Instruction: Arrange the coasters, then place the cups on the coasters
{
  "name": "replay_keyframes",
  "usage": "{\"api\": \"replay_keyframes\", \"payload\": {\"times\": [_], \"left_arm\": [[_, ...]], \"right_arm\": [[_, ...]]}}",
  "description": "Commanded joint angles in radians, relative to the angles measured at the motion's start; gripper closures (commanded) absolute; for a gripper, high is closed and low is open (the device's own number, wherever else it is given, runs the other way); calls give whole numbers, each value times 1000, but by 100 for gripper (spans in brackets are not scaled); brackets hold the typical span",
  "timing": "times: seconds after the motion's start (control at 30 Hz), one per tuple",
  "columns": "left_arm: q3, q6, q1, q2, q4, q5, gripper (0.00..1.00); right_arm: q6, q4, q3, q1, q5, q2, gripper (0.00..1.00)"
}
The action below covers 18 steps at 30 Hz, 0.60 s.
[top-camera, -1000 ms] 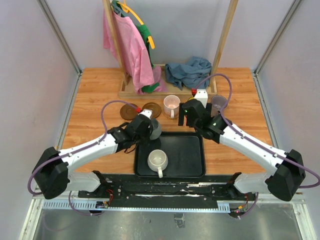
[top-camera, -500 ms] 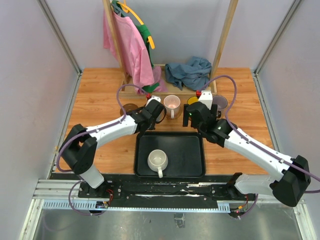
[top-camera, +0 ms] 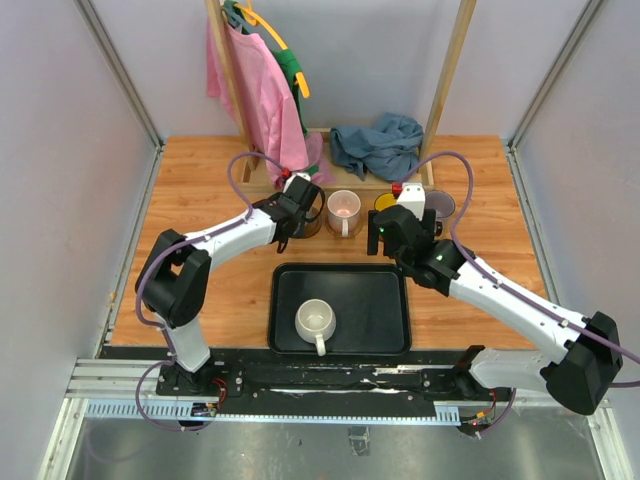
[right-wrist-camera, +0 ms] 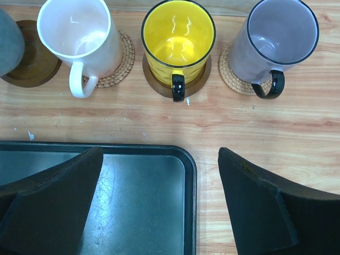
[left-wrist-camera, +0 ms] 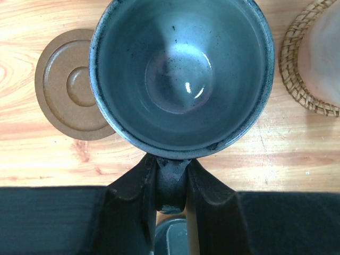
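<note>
My left gripper (left-wrist-camera: 171, 164) is shut on the handle of the dark grey cup (left-wrist-camera: 180, 74), which it holds over the wood just left of a woven coaster (left-wrist-camera: 297, 79). A bare brown coaster (left-wrist-camera: 69, 90) lies to the cup's left. In the right wrist view the grey cup (right-wrist-camera: 8, 40) overlaps another brown coaster (right-wrist-camera: 34, 61); I cannot tell whether it rests there. The pale pink cup (right-wrist-camera: 79, 32), yellow cup (right-wrist-camera: 178, 40) and lavender cup (right-wrist-camera: 273, 40) each stand on a coaster. The white cup (top-camera: 316, 321) sits in the tray. My right gripper (right-wrist-camera: 160, 154) hangs open over the tray's far right corner.
The black tray (top-camera: 380, 300) lies between the arms near the front edge. Behind the row of cups stands a wooden rack (top-camera: 262, 182) hung with a pink garment (top-camera: 255, 95), and a crumpled blue cloth (top-camera: 378, 140) lies beside it.
My left arm has carried the dark grey cup from the tray's far left corner back to the row of coasters, left of the pink cup. The right gripper has shifted slightly and stays open.
</note>
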Motion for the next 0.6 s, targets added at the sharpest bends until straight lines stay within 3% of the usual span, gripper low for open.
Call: {"api": "replay_keyframes", "payload": {"times": [0.0, 0.57], "left_arm": [[53, -10, 21, 19, 88, -17, 100], [68, -45, 30, 54, 150, 47, 99]], "right_arm": [[-10, 7, 0, -10, 5, 9, 9], [0, 5, -6, -11, -15, 19, 10]]}}
